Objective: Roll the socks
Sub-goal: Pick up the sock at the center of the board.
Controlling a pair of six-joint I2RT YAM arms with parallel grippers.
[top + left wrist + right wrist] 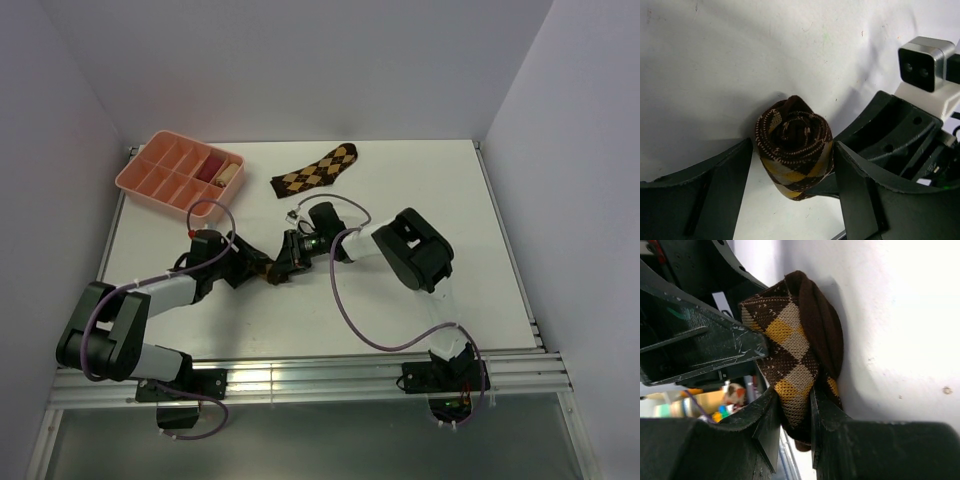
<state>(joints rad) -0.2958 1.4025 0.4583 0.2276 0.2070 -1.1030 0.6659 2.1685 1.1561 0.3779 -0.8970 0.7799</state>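
One argyle sock (316, 170) lies flat at the back of the table. The other sock is wound into a tight roll (795, 145), between both grippers at mid-table (269, 271). My left gripper (792, 150) straddles the roll with a finger against each side, closing on it. My right gripper (792, 405) is shut on the roll's outer argyle layer (790, 360), pinching a fold between its fingertips. In the top view the left gripper (255, 268) and the right gripper (285, 262) meet tip to tip.
A pink compartment tray (150, 175) stands at the back left with a reddish roll (214, 165) and a beige roll (232, 172) in it. The right arm's camera housing (921, 62) is close to my left fingers. White walls stand on three sides.
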